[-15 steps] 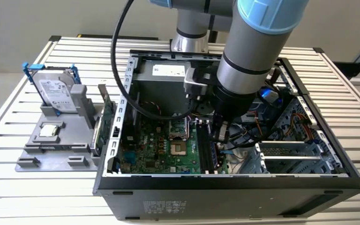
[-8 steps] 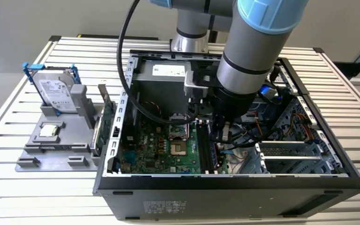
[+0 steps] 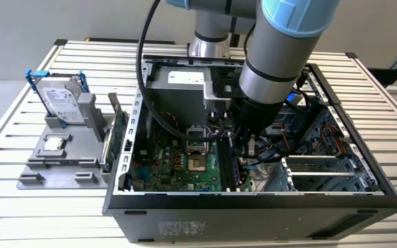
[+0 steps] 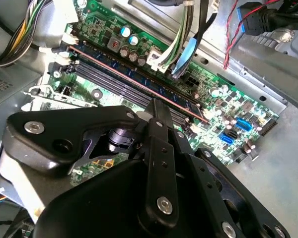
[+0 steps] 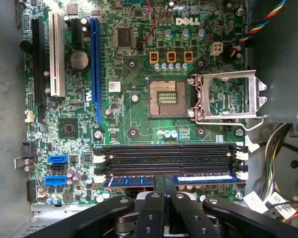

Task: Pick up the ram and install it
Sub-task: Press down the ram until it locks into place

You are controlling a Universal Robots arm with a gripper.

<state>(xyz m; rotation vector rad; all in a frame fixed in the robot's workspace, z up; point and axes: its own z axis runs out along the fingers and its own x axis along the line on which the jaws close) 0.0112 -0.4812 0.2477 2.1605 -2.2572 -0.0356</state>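
Note:
The ram (image 5: pixel 208 178), a bluish stick with dark chips, stands in the motherboard's (image 5: pixel 134 119) slot nearest my gripper, beside several empty black slots (image 5: pixel 169 156). In the second wrist view the ram (image 4: pixel 119 72) runs slantwise across the board. My gripper (image 5: pixel 170 182) is down inside the computer case (image 3: pixel 254 199), over the stick's middle. Its fingers (image 5: pixel 160 191) are pressed together, and their tips meet the ram's upper edge, hiding that stretch of it. From the side the gripper (image 4: pixel 156 106) touches the same edge. White slot latches (image 5: pixel 242 173) sit at the stick's ends.
An open CPU socket (image 5: pixel 165 96) with a raised metal bracket (image 5: pixel 226 96) lies beyond the slots. Cable bundles (image 4: pixel 184 54) hang close by. Outside the case, a hard drive (image 3: pixel 64 101) and a green expansion card (image 3: pixel 118 129) stand on a grey holder (image 3: pixel 54 165).

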